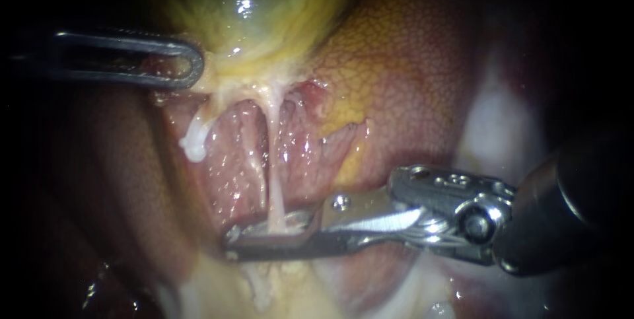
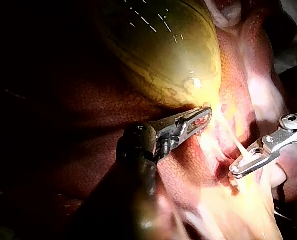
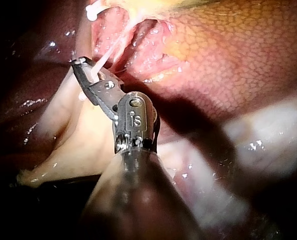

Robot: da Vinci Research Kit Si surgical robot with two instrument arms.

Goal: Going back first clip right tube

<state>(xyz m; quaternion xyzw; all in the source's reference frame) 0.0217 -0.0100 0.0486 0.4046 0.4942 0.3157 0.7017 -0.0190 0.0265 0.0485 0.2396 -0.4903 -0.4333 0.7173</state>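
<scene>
The left instrument [image 1: 188,61] comes in from the left, its slotted jaws closed on the lower edge of the yellow-green gallbladder [image 1: 264,8]. Below it, a thin pale right tube [image 1: 272,160] runs down into the gap between the right instrument's [image 1: 234,240] parted jaws. A shorter, white-ended left tube [image 1: 196,142] hangs beside it. Mottled liver [image 1: 409,81] lies to the right.

1. Right tube [image 1: 273,160]: a thin, pale, glistening strand. In the endoscope view it is stretched taut and stands near upright.
2. Its upper end joins the yellow tissue at the gallbladder [image 1: 264,8] base.
3. Its lower end passes between the narrowly parted end effector of my right instrument [image 1: 229,242], crossing it almost squarely.
</scene>
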